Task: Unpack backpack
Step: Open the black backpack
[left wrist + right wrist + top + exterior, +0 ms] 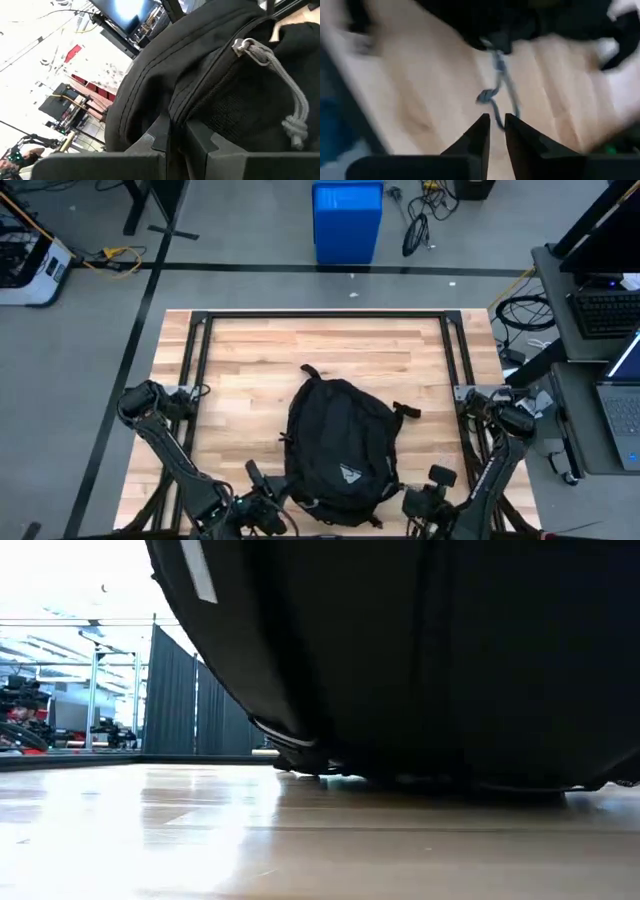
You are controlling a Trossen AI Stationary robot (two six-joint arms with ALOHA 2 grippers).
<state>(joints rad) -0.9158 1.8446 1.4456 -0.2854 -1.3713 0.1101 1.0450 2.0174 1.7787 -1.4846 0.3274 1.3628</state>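
High view: black backpack (340,448) lying flat on the near half of the wooden table (250,350), both arms at its near end.

Nearest, the left gripper (262,508) sits at the pack's near-left edge; its wrist view shows the fingers nearly together, pinched on a fold of the black fabric beside a grey zipper cord (280,80). The right gripper (425,498) is just off the near-right corner, jaws almost closed over bare wood, holding a second grey pull cord (497,85). Beyond the table stands a blue bin (347,222).

Black backpack (340,445), white triangle logo (348,474), grey zipper cord (280,80), pale wood table (330,345).
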